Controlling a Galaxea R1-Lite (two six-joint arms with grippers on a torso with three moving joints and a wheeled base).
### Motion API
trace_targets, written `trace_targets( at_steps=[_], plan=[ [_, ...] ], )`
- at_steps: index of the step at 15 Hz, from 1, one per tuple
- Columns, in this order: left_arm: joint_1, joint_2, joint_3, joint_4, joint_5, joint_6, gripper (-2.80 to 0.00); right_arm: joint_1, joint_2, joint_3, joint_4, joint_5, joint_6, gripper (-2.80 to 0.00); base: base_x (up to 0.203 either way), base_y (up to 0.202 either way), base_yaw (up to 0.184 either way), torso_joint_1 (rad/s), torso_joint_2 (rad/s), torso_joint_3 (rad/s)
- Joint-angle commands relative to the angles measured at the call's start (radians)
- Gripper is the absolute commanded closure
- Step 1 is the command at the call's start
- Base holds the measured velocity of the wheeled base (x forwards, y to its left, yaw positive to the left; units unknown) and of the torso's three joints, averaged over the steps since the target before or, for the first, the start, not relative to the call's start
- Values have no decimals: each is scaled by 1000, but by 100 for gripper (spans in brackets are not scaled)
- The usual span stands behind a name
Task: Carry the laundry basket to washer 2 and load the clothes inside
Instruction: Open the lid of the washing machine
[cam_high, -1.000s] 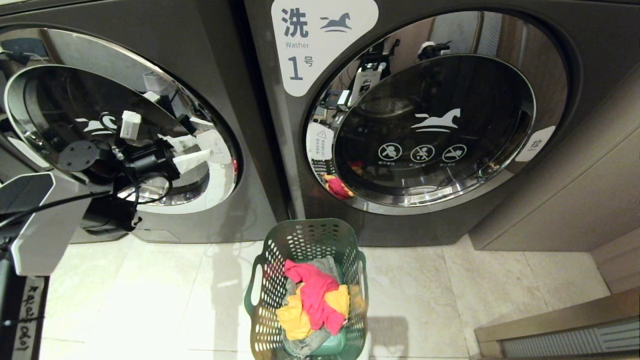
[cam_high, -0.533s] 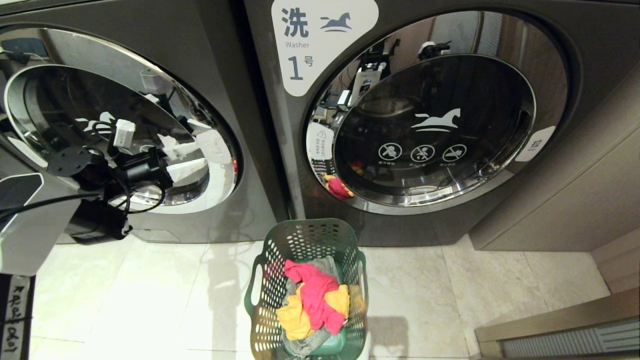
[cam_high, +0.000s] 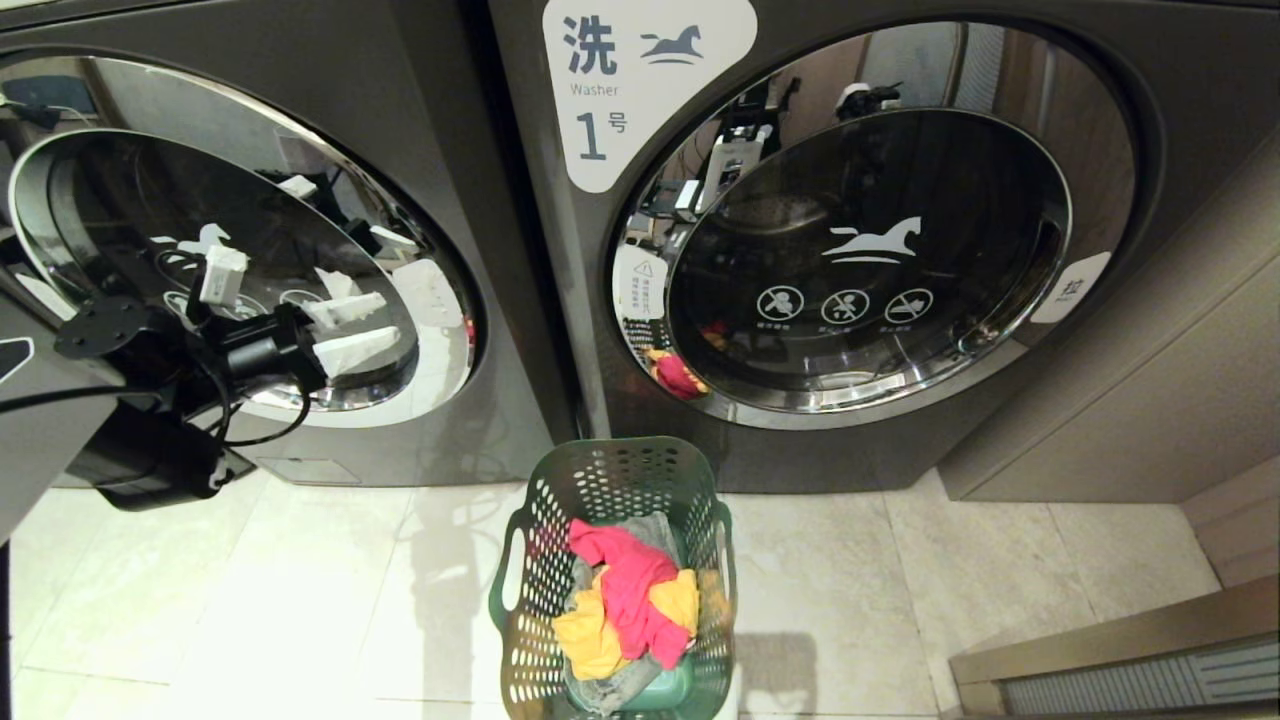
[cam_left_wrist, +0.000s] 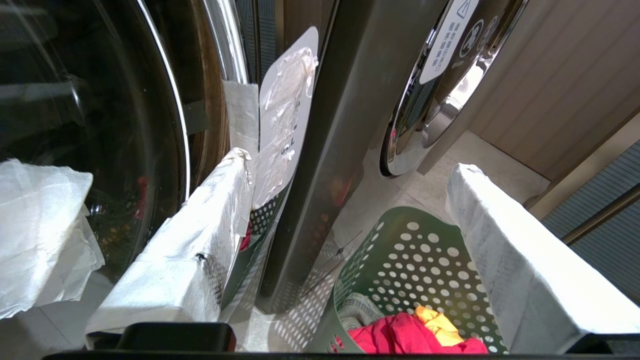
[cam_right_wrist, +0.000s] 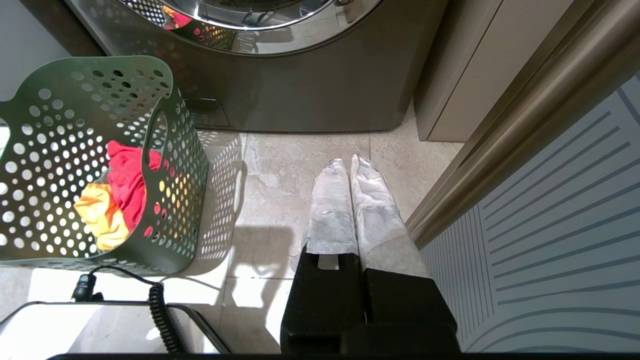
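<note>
Dark green perforated plastic laundry basket is seen standing on the pale tiled floor, just in front of the gap between two dark grey front-loading washers. Pink, yellow and grey clothes are piled inside it. The right-hand washer is marked with a white label bearing "1"; its chrome-rimmed round glass door appears shut. The left-hand washer carries no label readable in the head view, so its number cannot be confirmed; likely washer 2. Left gripper is held up in front of that machine's round door, white-wrapped fingers spread wide, nothing between them; contact with the glass cannot be judged. Right gripper is parked well above the floor, pointing toward the tiles beside the basket, padded fingers pressed together, empty.
</note>
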Motion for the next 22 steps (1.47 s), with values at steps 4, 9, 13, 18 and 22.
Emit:
trace_targets(
  at_steps=[4, 9, 13, 18, 22],
  plan=[
    [-25, 22, -15, -9, 2, 7, -280, 0, 1, 0, 0, 0, 0, 0, 0, 0, 0, 0, 0, 0],
    [-35, 41, -33, -9, 19, 59, -280, 0, 0, 0, 0, 0, 0, 0, 0, 0, 0, 0, 0, 0],
    [-35, 36, -33, -9, 22, 62, -280, 0, 1, 0, 0, 0, 0, 0, 0, 0, 0, 0, 0, 0],
    [-27, 31, -33, -9, 36, 62, -280, 0, 2, 0, 0, 0, 0, 0, 0, 0, 0, 0, 0, 0],
    [-27, 30, -30, -9, 40, 62, -280, 0, 0, 0, -1, 1, 0, 0, 0, 0, 0, 0, 0, 0]
  ],
)
